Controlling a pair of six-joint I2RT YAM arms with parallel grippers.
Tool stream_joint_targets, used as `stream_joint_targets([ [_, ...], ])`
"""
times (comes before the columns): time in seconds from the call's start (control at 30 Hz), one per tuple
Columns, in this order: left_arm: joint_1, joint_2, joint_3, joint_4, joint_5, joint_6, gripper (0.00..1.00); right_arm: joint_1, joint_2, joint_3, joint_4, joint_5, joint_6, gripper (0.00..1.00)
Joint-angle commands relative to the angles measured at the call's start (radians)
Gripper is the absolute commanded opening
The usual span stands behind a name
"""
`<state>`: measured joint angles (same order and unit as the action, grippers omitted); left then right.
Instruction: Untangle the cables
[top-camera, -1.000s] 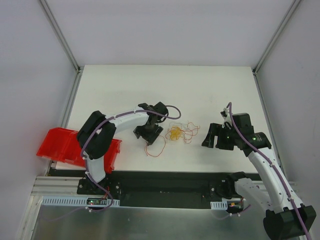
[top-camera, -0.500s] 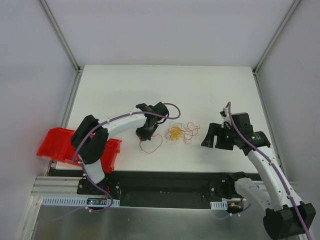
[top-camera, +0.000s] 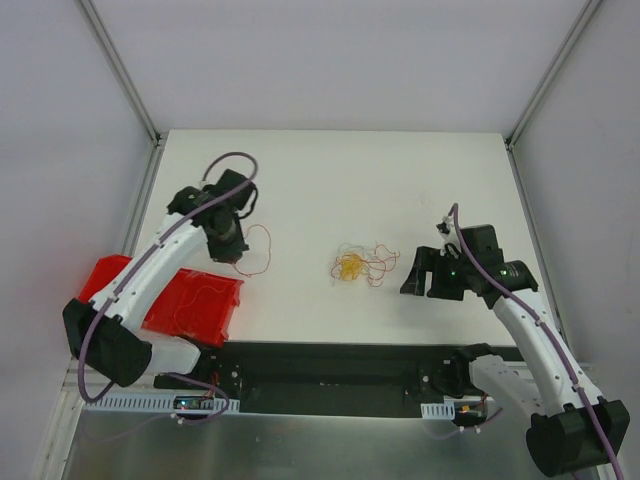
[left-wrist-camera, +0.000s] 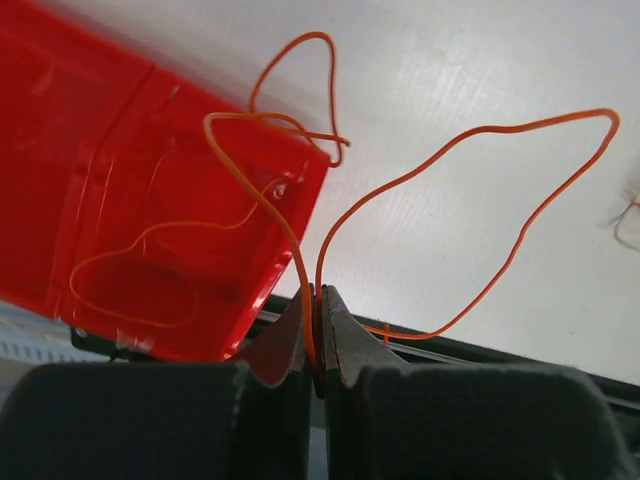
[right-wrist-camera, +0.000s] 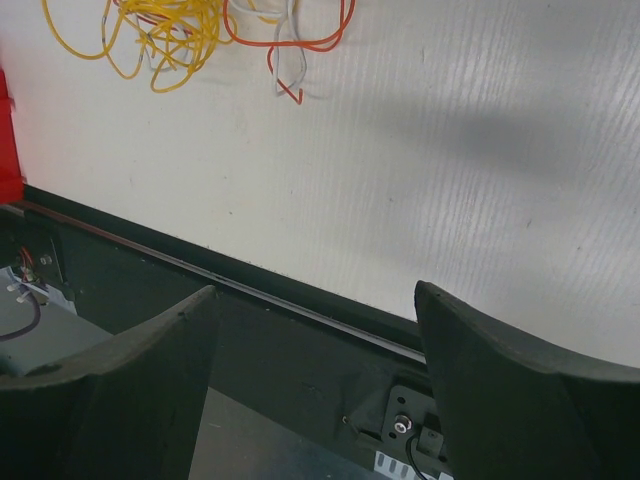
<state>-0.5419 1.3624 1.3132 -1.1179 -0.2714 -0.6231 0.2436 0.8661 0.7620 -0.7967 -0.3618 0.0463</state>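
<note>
Now our left end effector (left-wrist-camera: 318, 345) clamps an orange cable (left-wrist-camera: 480, 129); our right end effector (right-wrist-camera: 315, 310) stands apart near the tangle (right-wrist-camera: 172, 32).

The cables (right-wrist-camera: 185, 30) lie in the middle of the table.

My left gripper (left-wrist-camera: 318, 300) is black, and it holds an orange wire (left-wrist-camera: 540, 122). I see a bright red bin (left-wrist-camera: 120, 150) with a pale wire (left-wrist-camera: 150, 231) in it, orange too. The table (top-camera: 400, 180) is white. The cables (top-camera: 360, 265) are yellow, red and whitish. My left arm (top-camera: 160, 262) is white with a purple cord (top-camera: 228, 158).
</note>
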Motion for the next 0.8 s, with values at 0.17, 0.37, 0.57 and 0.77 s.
stream_joint_targets([
  [0.17,0.465,-0.307,-0.241,-0.002,0.634,-0.394,0.00,-0.004,0.004,-0.003,0.017,-0.042,-0.020,0.81],
  [0.37,0.614,-0.422,-0.405,0.164,0.919,-0.599,0.00,-0.004,-0.013,-0.004,0.019,-0.035,-0.016,0.81],
  [0.57,0.789,-0.562,-0.601,0.162,0.927,-0.717,0.00,-0.004,-0.024,-0.001,0.014,-0.032,-0.013,0.81],
  [0.77,0.838,-0.585,-0.658,0.104,0.861,-0.803,0.00,-0.003,-0.027,-0.001,0.013,-0.039,-0.014,0.81],
])
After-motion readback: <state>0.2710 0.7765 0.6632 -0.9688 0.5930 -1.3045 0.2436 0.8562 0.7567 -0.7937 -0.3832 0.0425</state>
